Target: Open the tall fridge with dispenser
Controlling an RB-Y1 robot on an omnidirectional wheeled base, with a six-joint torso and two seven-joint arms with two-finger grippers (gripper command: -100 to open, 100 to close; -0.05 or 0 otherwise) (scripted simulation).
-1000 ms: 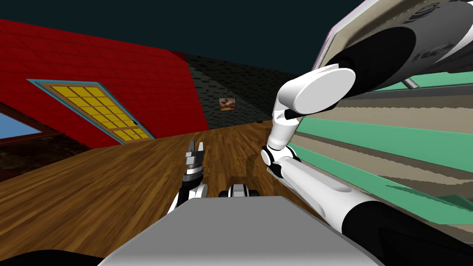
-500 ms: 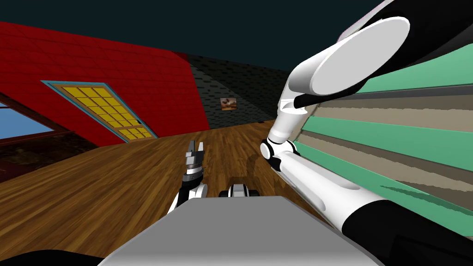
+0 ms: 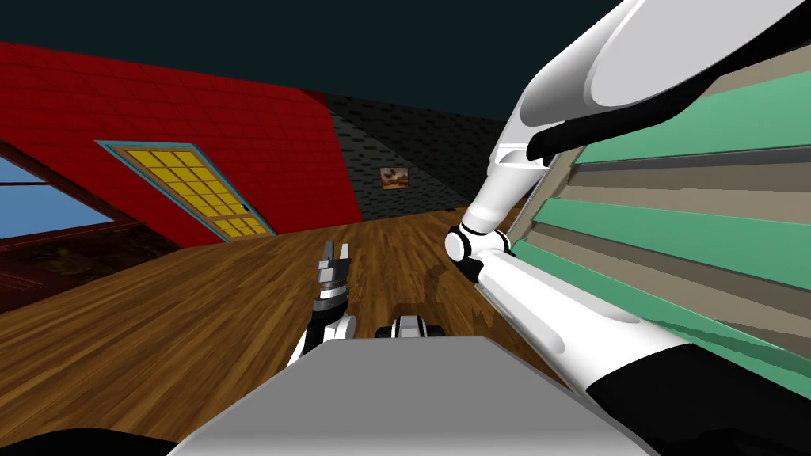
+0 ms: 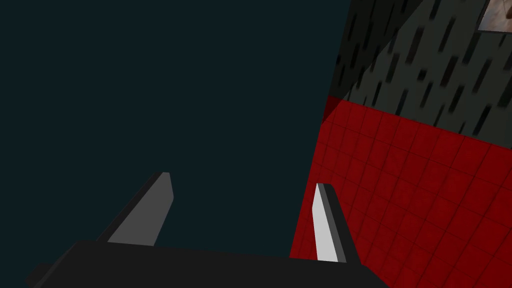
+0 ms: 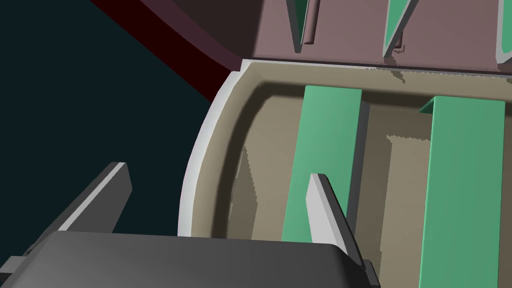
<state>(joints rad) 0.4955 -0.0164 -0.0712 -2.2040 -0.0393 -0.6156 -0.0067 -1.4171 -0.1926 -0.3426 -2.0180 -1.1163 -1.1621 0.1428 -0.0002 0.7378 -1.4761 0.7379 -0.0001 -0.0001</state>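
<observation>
At the open, beige-lined fridge with green shelves: right gripper, jaws wide, empty.
Your raised arm, so close, could knock the shelves.

fridge interior: tan, white rim | shelves: green | wall: red tiles | floor: brown wood planks | door: yellow panes, teal frame | far wall: perhaps dark grey brick

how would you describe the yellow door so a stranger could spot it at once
Find the big red wall on the left of the head view. Set into it is the door, a grid of yellow panes in a blue-green frame. The window next to it is plain blue with a dark frame, so the yellow grid sets the door apart.
</observation>
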